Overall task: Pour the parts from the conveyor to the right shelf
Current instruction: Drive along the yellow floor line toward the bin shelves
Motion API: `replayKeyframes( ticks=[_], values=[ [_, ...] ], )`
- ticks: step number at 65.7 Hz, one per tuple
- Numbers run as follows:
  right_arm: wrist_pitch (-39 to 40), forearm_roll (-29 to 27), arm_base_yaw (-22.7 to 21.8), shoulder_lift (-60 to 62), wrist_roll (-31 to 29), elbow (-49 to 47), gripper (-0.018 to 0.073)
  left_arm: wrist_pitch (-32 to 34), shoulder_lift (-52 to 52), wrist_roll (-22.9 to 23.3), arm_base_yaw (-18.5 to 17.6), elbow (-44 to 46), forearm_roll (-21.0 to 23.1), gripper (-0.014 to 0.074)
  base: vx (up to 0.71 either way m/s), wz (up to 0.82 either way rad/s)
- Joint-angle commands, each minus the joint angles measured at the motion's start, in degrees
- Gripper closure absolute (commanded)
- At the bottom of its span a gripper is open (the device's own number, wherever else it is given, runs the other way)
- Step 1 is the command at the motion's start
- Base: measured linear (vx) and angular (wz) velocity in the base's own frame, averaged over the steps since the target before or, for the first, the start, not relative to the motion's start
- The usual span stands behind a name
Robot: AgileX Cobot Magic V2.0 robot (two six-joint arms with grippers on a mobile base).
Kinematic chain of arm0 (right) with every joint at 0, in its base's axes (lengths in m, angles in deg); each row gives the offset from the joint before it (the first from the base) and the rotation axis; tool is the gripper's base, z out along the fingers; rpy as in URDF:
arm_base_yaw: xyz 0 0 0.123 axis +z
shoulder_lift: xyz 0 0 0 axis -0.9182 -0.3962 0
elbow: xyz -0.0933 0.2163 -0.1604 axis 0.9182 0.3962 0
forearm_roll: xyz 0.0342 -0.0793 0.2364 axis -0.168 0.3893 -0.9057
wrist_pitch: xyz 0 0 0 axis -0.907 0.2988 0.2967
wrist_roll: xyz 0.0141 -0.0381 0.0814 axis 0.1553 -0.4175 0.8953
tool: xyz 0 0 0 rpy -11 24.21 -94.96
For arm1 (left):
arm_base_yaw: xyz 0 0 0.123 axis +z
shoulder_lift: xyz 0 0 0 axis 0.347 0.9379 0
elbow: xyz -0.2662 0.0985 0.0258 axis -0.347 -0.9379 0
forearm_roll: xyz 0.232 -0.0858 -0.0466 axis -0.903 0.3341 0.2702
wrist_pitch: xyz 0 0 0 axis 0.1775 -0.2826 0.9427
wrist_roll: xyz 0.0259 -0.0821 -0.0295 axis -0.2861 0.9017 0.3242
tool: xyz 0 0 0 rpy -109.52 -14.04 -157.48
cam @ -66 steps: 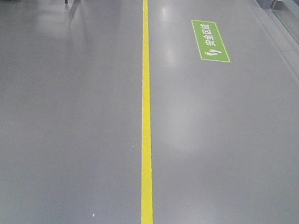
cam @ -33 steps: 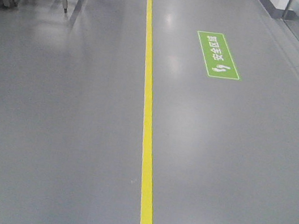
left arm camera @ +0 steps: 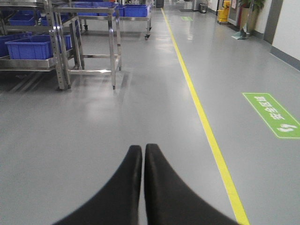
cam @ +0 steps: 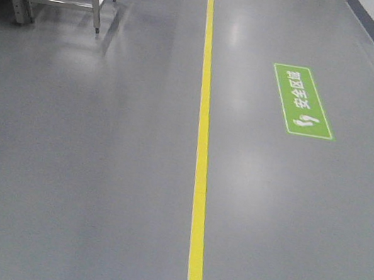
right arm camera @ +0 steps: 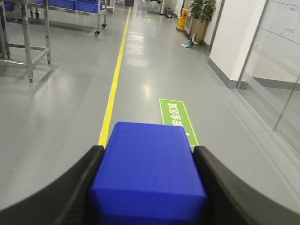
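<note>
The right gripper (right arm camera: 147,151) clamps a bright blue boxy plastic block (right arm camera: 149,176) by its flat sides, a sound hold on what looks a light, rigid, smooth part liable to slip. The left gripper (left arm camera: 142,151) is pressed closed, empty. From the left wrist, the steel-framed rack of deep blue crates (left arm camera: 58,51) stands at ten o'clock.

floor (cam: 61,162): plain glossy grey, pale light reflections
line (cam: 202,157): solid yellow
sign (cam: 302,100): green, white characters and 2 white footprints
crates (left arm camera: 30,47): deep blue
block (right arm camera: 147,168): bright blue, plain
left gripper (left arm camera: 143,151): black
right gripper (right arm camera: 149,152): black
table (left arm camera: 112,47): silver steel
wall (right arm camera: 229,37): white, grey base strip
</note>
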Motion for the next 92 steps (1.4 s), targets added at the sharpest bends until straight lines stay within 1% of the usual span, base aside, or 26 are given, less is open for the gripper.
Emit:
replayKeyframes(
  ticks=[1, 34, 92],
  values=[
    [4.41, -0.06, -0.26, -0.78, -0.42, -1.46, 0.0564, 4.23, -0.73, 0.49, -0.2, 1.13, 0.45, 0.0603, 0.59, 0.17],
    [4.41, -0.06, -0.26, -0.78, -0.42, -1.46, 0.0564, 4.23, -0.73, 0.49, -0.2, 1.13, 0.45, 0.0603, 0.58, 0.13],
    [4.33, -0.06, -0.26, -0.78, -0.42, -1.46, 0.0564, 4.23, -0.73, 0.49, -0.2, 1.13, 0.45, 0.0603, 0.69, -0.04]
  ],
)
